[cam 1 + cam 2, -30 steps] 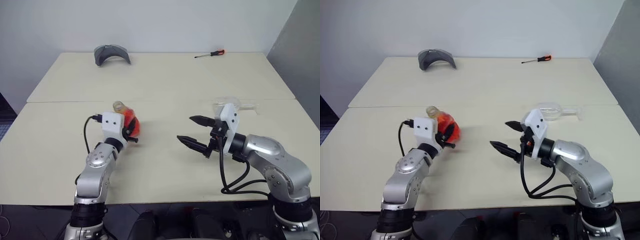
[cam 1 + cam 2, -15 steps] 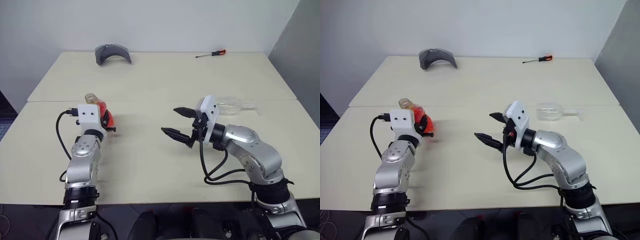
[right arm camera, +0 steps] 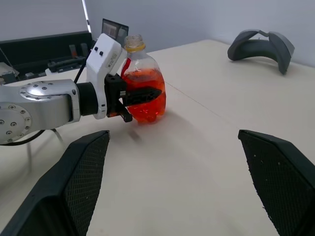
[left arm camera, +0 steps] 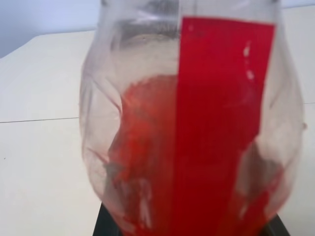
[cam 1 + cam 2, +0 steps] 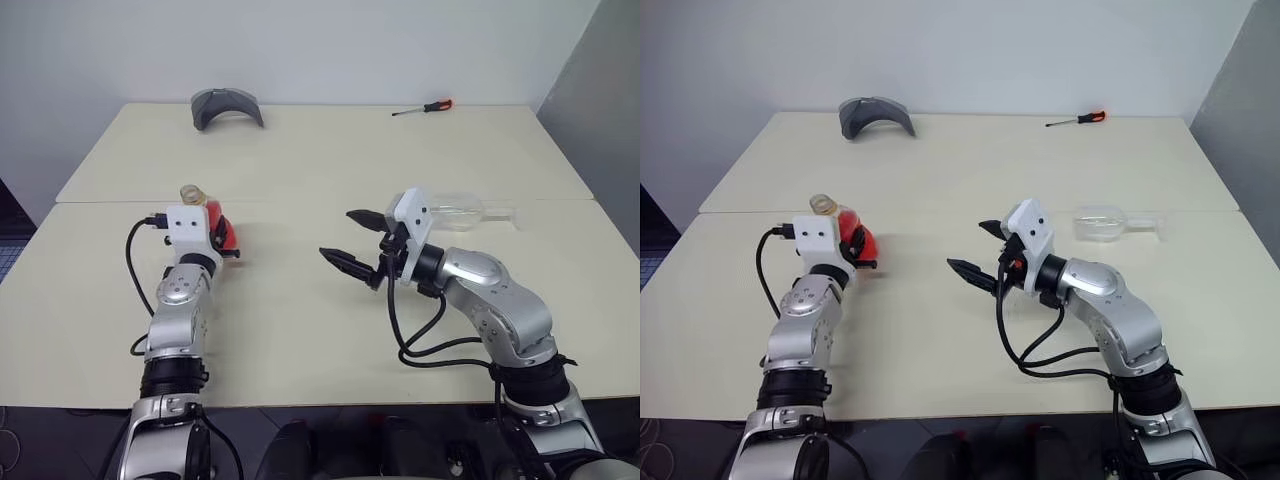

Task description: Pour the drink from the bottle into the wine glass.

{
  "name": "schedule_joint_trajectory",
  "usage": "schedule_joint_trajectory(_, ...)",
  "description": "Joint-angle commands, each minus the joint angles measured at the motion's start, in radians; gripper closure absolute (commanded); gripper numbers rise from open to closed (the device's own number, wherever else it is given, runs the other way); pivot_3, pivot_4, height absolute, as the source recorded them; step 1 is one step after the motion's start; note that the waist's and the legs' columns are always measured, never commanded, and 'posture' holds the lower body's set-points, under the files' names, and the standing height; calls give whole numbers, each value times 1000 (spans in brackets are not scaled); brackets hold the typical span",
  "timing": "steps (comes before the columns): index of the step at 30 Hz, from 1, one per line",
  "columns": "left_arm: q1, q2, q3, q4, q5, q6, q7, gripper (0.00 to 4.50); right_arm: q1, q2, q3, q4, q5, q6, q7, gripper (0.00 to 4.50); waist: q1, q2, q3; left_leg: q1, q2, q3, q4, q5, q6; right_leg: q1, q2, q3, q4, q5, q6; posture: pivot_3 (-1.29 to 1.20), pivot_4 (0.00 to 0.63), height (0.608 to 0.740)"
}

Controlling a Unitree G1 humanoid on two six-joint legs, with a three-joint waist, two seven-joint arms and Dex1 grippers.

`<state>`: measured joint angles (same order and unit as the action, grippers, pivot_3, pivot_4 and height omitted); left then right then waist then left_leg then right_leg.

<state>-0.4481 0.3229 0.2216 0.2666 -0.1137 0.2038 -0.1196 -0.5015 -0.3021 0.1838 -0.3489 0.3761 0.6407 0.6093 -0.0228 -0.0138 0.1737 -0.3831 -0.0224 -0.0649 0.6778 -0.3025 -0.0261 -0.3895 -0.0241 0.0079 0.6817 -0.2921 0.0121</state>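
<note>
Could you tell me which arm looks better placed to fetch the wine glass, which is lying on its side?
The right, I'd judge. The right pincer is open and empty, and the wine glass lies just behind that arm. The left pincer is shut on the bottle at the table's left side.

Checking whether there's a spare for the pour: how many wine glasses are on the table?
1: the wine glass lies on its side on the table's right part, behind the right arm.
</note>
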Motion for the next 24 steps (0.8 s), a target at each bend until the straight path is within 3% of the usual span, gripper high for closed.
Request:
schedule_joint_trajectory(1,-34,-13,3,-6,-34,-14,-28,3546,-25,-2,-5,-20,-5,-27,-1,42,1,0,0,0,0,0,0,0,0,0,0,0,0,0,0,0,150,740)
schedule_joint_trajectory(15,-83,-30,20,-93,-45,240,63,3546,-18,-6,-4,-20,-13,-33,4,42,2,0,0,0,0,0,0,0,0,0,0,0,0,0,0,0,150,740)
schedule_joint_trajectory(24,-92,-25,8,-78,-50,248,29,3546,-18,-1,-1,-13,-17,-46,1,42,0,0,0,0,0,0,0,0,0,0,0,0,0,0,0,0,150,740)
